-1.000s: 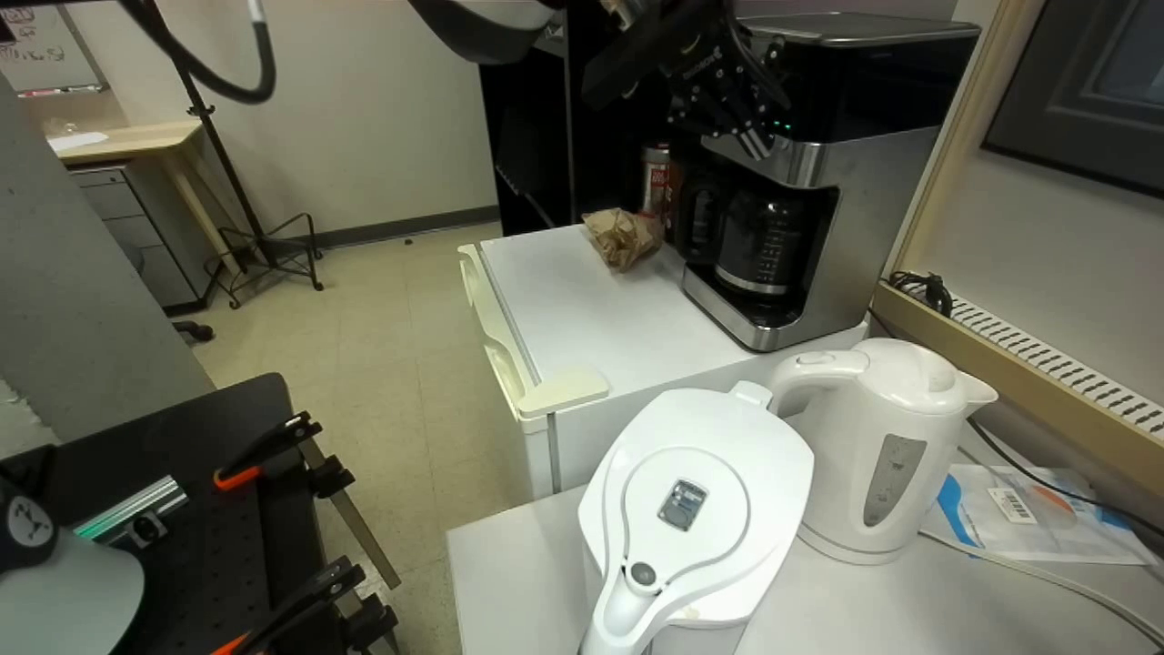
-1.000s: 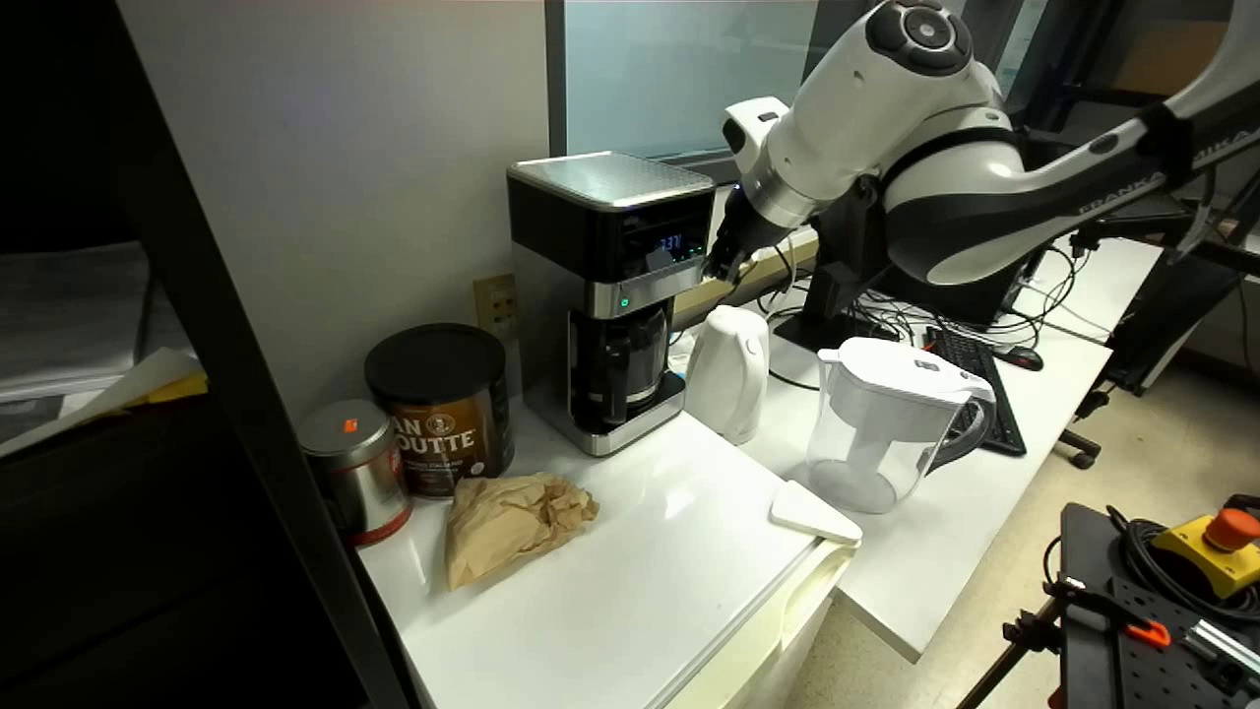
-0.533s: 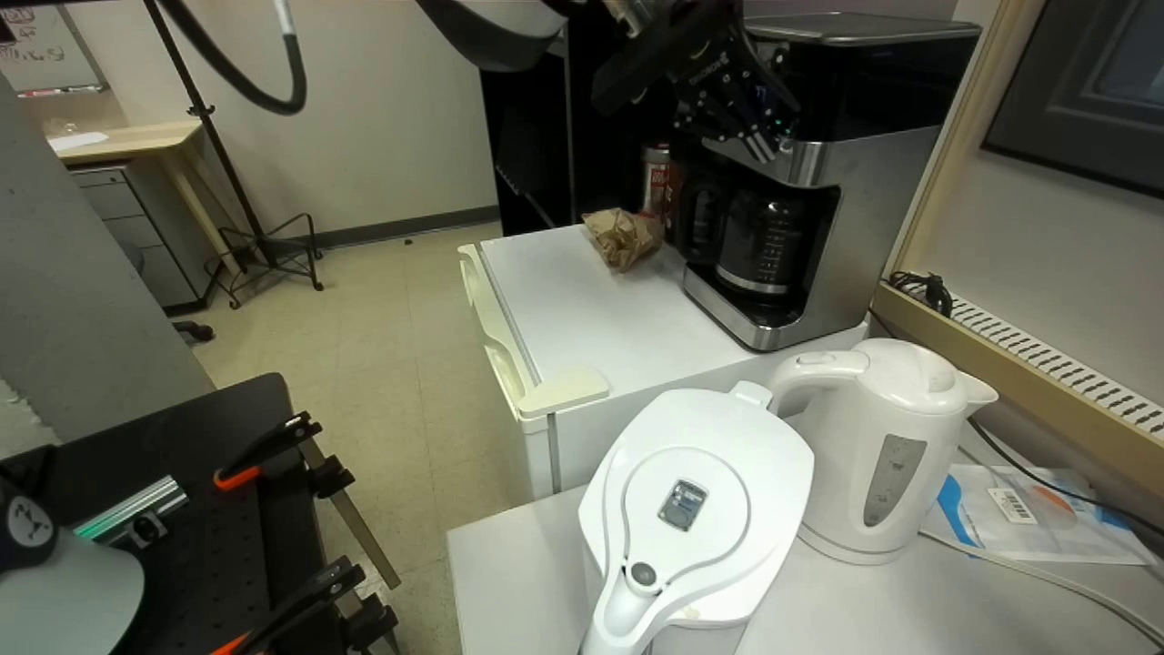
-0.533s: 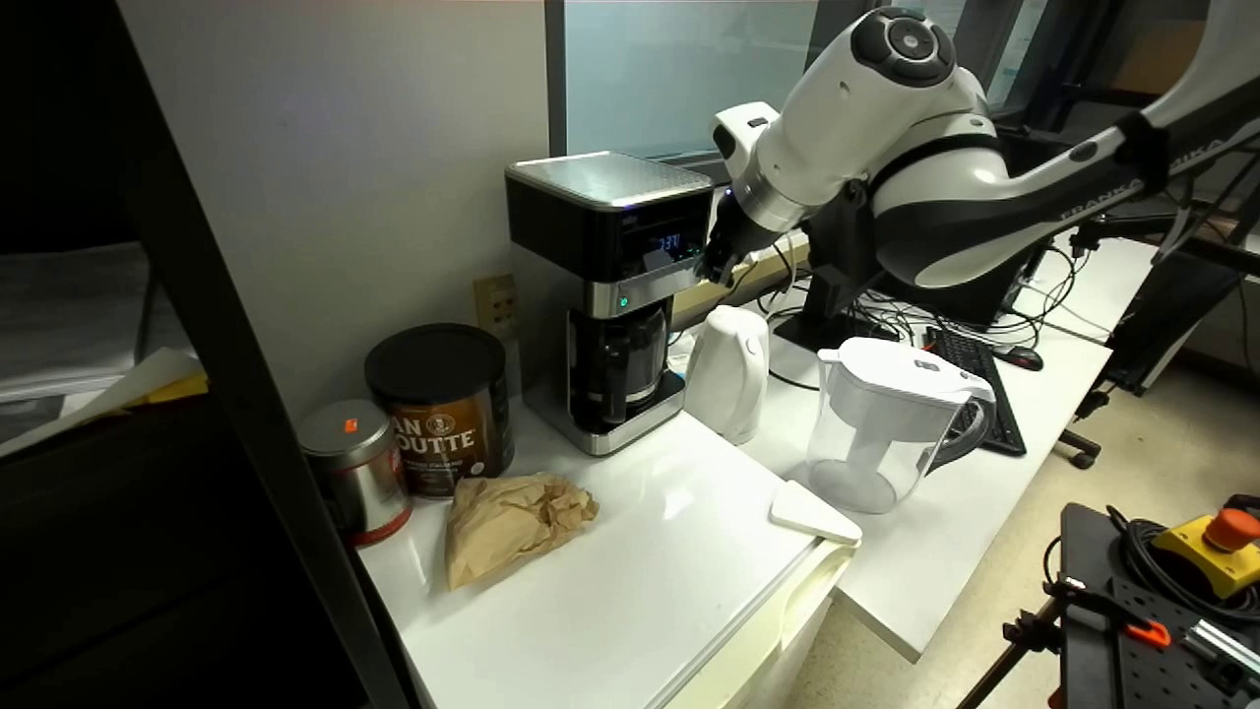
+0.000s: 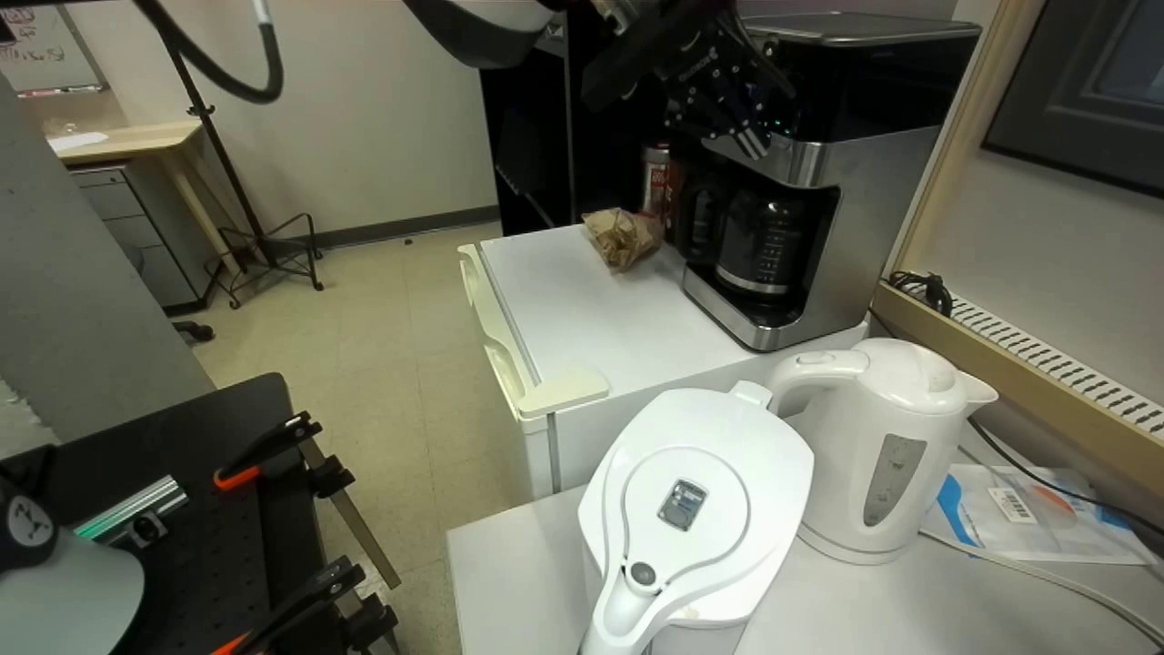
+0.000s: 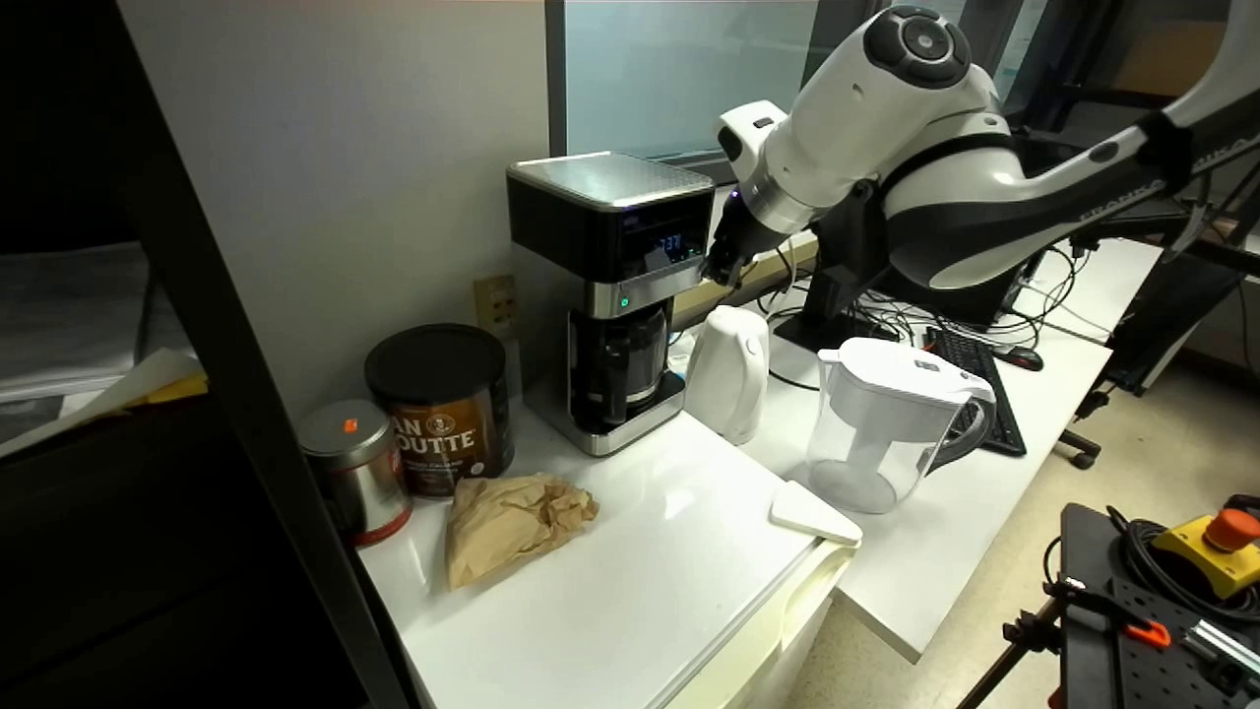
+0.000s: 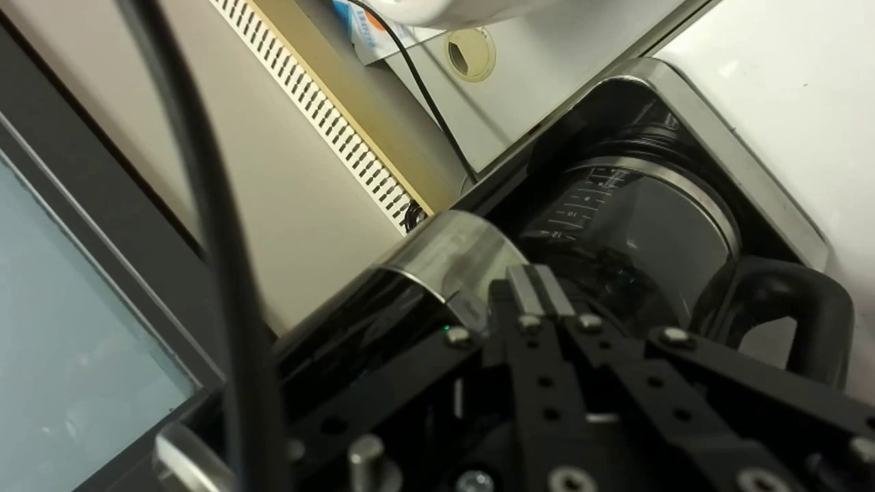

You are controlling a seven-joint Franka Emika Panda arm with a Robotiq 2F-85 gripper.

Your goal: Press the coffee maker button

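The coffee maker (image 5: pixel 887 209) is boxy, black and silver, and stands on a white top. It also shows in an exterior view (image 6: pixel 561 231), with a lit clock display (image 6: pixel 669 243) and a green-lit button (image 6: pixel 624 302) on its silver front band. Its dark glass carafe (image 5: pixel 764 241) sits in the lower part. My gripper (image 5: pixel 751 144) is shut and empty, close in front of the band below the display; contact cannot be told. In the wrist view my closed fingertips (image 7: pixel 538 290) overlap the silver band (image 7: pixel 465 253) and carafe. A green light (image 7: pixel 447 328) shows beside the left finger; the green-lit button is hidden there.
A white kettle (image 5: pixel 841 482) and a white filter pitcher (image 5: pixel 764 464) stand beside the machine. A brown paper bag (image 6: pixel 512 532), a large coffee can (image 6: pixel 443 423) and a smaller tin (image 6: pixel 359 473) stand on its other side. A dark cable (image 7: pixel 219 239) crosses the wrist view.
My shut gripper moved slightly toward the coffee maker's front half a second ago and has since drawn back a little. The coffee maker and the other objects have not moved.
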